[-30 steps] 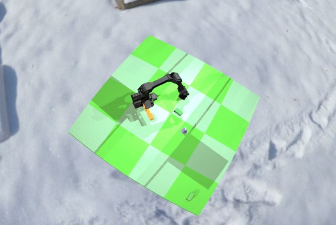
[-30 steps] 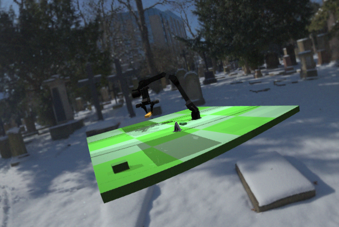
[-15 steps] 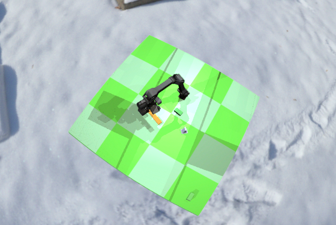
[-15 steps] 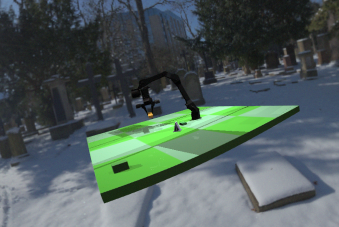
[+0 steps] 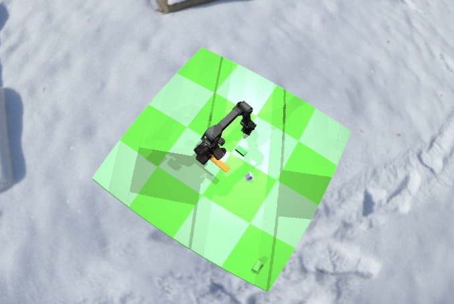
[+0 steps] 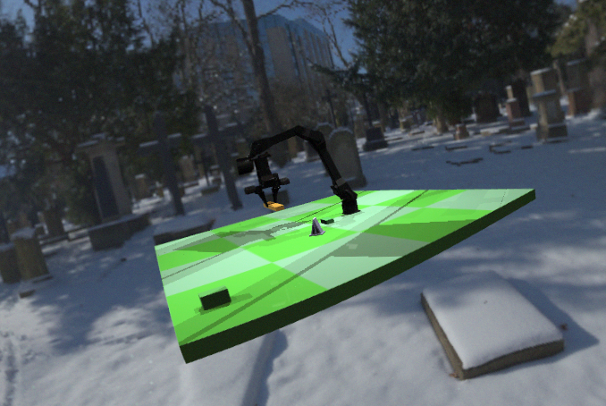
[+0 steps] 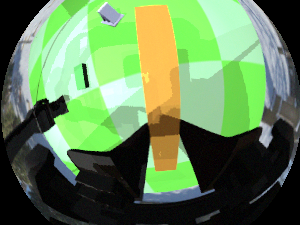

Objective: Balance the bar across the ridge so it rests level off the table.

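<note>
I have the rigid-looking orange bar (image 5: 219, 165) (image 6: 275, 207) (image 7: 159, 59) clamped off-centre in the black gripper (image 5: 211, 157) (image 6: 271, 205) (image 7: 163, 124); a mid-length grip would probably balance better.

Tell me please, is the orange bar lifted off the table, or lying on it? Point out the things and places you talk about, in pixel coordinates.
Lifted: the orange bar (image 5: 220, 165) (image 6: 274, 207) (image 7: 159, 64) hangs in the gripper (image 5: 211, 156) (image 6: 270, 204) (image 7: 163, 124), above the table.

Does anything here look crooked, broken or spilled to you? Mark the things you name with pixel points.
Nothing looks broken or spilled. The oddest sight is the orange bar (image 5: 220, 164) (image 6: 275, 207) (image 7: 159, 74), gripped nearer one end, so most of it sticks out to one side of the gripper (image 7: 164, 130). The gray ridge (image 5: 248, 176) (image 6: 315, 228) (image 7: 110, 14) stands upright on the checkered table (image 5: 213, 221) (image 6: 284, 282).
</note>
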Motion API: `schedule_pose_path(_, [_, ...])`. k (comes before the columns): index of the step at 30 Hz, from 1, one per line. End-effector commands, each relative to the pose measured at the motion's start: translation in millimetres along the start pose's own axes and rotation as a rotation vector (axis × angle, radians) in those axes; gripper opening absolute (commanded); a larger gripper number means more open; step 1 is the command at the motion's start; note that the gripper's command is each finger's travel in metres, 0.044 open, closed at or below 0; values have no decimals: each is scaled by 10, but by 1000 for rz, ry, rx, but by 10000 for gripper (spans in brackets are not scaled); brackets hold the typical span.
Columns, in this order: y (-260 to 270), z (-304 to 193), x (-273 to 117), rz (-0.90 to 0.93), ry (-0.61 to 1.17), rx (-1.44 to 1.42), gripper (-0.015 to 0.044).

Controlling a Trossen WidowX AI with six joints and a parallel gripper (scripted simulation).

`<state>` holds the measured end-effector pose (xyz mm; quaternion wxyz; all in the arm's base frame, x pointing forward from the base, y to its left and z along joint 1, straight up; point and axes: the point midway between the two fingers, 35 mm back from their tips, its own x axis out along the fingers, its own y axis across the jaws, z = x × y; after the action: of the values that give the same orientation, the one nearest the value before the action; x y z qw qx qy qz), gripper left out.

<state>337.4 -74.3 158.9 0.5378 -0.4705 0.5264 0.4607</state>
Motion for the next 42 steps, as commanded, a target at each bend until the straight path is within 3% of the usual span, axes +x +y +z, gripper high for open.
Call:
schedule_pose_path(1, [17, 153, -33, -11, 5, -61, 0])
schedule_pose_path(42, [492, 1689, -29, -10, -8, -678, 0])
